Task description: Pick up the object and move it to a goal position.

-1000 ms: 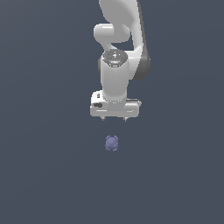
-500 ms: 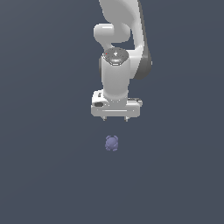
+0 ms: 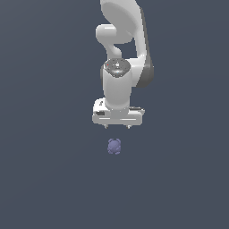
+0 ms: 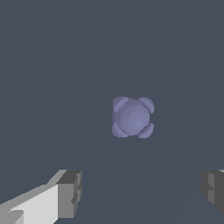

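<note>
Object: small bluish-purple matte rounded blob [image 3: 114,146] with four knobbly bumps at its corners; it lies alone on the plain dark grey-blue surface [image 3: 44,179], touching nothing else.
Object in wrist view: the blob [image 4: 132,117] sits near the middle of the picture, and the four bumps show clearly around its rounded middle.
Arm: white Franka arm [image 3: 123,49] with a dark grey side panel, coming down from the top of the exterior view and ending in a wide white hand block.
Gripper: white gripper [image 3: 117,127] with short grey fingertips, pointing down; the jaws stand wide apart and hold nothing.
Gripper in wrist view: the gripper [image 4: 142,190] shows as two grey pads, one finger pad [image 4: 70,192] on a white finger and the other cut off by the picture's edge, with bare surface between them.
Relation: in the exterior view the blob lies just below the fingertips, roughly under the gripper's middle and clear of both fingers. It is much narrower than the gap between the fingers.
Contact: none between gripper and blob.
</note>
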Robot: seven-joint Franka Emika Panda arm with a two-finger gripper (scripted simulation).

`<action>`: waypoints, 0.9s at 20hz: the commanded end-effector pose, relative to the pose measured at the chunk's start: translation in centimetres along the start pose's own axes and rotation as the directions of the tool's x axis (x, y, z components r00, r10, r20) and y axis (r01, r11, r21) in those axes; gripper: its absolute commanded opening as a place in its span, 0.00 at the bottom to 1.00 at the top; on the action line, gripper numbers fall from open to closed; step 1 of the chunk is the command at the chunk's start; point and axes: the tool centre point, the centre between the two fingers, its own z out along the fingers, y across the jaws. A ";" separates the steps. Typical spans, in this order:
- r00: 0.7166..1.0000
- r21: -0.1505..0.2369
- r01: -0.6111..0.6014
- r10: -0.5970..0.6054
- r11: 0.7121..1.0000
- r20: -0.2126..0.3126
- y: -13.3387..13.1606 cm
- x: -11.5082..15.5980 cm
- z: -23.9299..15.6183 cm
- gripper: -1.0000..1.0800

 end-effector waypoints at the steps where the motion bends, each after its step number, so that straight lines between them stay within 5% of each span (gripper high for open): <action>1: 1.000 -0.003 -0.005 0.005 1.000 0.003 0.2 0.7 1.0 0.96; 18: 0.999 -0.018 -0.029 0.030 0.999 0.018 1.1 3.9 7.2 0.96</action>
